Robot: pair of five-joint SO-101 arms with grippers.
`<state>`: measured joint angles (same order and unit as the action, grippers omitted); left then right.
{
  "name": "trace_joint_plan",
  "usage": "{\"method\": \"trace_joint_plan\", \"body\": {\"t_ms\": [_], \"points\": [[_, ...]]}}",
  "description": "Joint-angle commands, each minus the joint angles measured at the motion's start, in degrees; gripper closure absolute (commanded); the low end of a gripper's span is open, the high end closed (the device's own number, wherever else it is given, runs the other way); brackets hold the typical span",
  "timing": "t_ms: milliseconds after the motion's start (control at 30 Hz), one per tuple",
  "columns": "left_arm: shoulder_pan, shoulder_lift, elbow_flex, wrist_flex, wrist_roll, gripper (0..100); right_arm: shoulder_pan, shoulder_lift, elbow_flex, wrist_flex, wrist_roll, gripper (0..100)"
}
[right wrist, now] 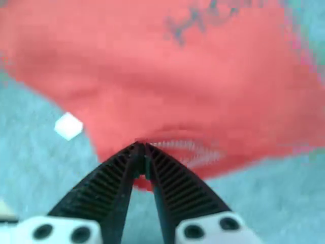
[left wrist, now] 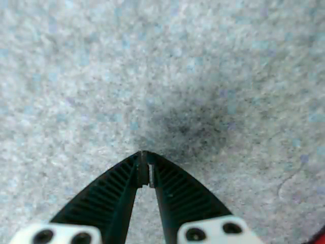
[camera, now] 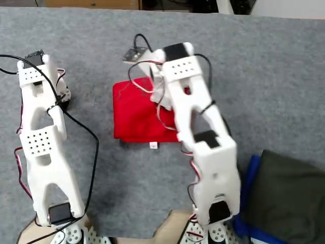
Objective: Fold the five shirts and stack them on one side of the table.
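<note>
One white tag (right wrist: 68,126) just beside the red shirt (right wrist: 167,86), dark print (right wrist: 203,20) unreadable.

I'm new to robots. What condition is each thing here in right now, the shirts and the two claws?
Red shirt: folded, flat on the table.
Dark shirt: folded, lying on the blue shirt.
Blue shirt: mostly covered, one edge showing.
Left gripper: shut, empty, over bare table.
Right gripper: shut, tips at the red shirt's edge.
</note>
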<state>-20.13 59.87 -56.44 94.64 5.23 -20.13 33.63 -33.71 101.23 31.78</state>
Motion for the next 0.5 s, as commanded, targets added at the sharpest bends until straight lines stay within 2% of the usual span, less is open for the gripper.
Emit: {"method": "trace_joint_plan", "body": {"t_ms": [0,167,300,467], "points": [[-0.7,-0.13,-0.79,-0.44,-0.35,98,6.46,-9.8,10.51,0.35,3.69,99.4],[-0.62,-0.13,-0.79,-0.44,-0.35,98,14.64,-15.08,14.29,0.88,5.89,99.4],[-0.09,-0.31,-0.79,-0.35,-0.35,98,14.9,-22.11,15.87,0.88,4.84,99.4],[4.84,-1.36,-2.73,2.73,-0.44,98,12.7,-31.52,23.25,0.97,0.35,99.4]]}}
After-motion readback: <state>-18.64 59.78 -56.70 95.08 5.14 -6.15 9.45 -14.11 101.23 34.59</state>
